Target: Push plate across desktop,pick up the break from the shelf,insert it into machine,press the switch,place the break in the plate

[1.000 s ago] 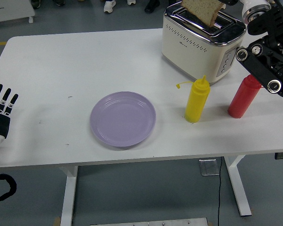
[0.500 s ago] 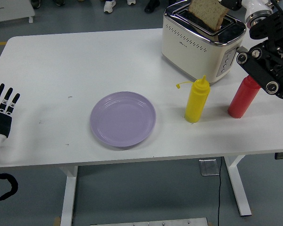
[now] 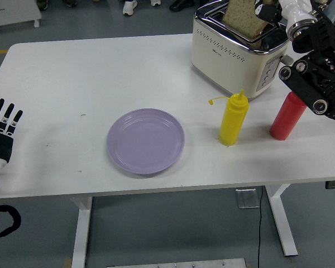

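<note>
A slice of brown bread (image 3: 243, 17) stands tilted in a slot of the cream toaster (image 3: 234, 56) at the table's far right, its lower part hidden inside. My right hand (image 3: 266, 11) reaches in from the upper right edge and is shut on the slice's right side. The lilac plate (image 3: 146, 140) lies near the table's middle front, holding nothing. My left hand (image 3: 3, 120) rests at the left edge with its fingers spread, far from the plate.
A yellow squeeze bottle (image 3: 233, 120) and a red squeeze bottle (image 3: 287, 114) stand in front of the toaster, the red one partly behind my right forearm (image 3: 315, 78). Shoes of people show beyond the far edge.
The bread has sunk lower into the toaster slot, carried down by my right hand. My left hand has stayed put.
</note>
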Robot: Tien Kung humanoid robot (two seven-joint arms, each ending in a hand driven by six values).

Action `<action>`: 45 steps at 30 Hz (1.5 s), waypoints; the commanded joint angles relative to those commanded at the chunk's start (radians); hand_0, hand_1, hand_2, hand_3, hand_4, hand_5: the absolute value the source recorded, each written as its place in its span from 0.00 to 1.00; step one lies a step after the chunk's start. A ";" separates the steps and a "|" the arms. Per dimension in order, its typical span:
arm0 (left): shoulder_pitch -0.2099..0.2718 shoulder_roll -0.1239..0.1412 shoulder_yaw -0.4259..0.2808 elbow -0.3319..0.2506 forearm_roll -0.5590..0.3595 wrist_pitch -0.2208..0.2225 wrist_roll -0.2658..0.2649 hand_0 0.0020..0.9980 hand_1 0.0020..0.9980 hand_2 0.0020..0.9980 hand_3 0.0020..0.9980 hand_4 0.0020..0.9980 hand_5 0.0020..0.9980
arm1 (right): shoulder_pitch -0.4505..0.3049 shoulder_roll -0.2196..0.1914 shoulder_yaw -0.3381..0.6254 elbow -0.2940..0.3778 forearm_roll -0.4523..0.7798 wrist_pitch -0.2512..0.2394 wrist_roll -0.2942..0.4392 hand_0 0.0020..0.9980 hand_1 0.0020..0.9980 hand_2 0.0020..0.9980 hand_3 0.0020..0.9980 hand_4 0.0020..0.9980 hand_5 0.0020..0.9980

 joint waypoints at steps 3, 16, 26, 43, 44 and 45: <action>0.000 0.000 -0.001 0.000 0.000 0.000 0.000 0.82 0.86 0.92 0.85 0.64 1.00 | -0.001 -0.001 0.005 0.000 -0.001 0.051 -0.004 0.73 0.76 0.85 0.88 0.72 0.28; 0.003 0.001 -0.003 0.001 0.000 0.000 -0.001 0.82 0.86 0.92 0.85 0.64 1.00 | -0.010 -0.021 0.038 0.032 0.035 0.058 0.035 0.87 0.87 1.00 1.00 0.87 0.41; 0.008 0.002 -0.006 -0.001 0.001 -0.001 -0.002 0.82 0.86 0.92 0.85 0.64 1.00 | -0.054 -0.098 0.074 0.152 0.097 -0.098 0.038 0.47 0.55 0.76 0.74 0.60 0.41; 0.023 0.003 -0.015 -0.003 0.004 0.000 -0.002 0.81 0.86 0.92 0.85 0.64 1.00 | -0.256 -0.362 0.173 0.425 -0.014 0.021 0.044 0.26 0.36 0.60 0.55 0.25 0.46; 0.023 0.003 -0.015 -0.003 0.004 0.000 -0.002 0.81 0.86 0.92 0.85 0.64 1.00 | -0.262 -0.368 0.175 0.431 -0.019 0.032 0.045 0.26 0.36 0.60 0.55 0.25 0.46; 0.023 0.003 -0.015 -0.003 0.004 0.000 -0.002 0.81 0.86 0.92 0.85 0.64 1.00 | -0.265 -0.372 0.175 0.434 -0.021 0.037 0.045 0.26 0.36 0.60 0.55 0.25 0.46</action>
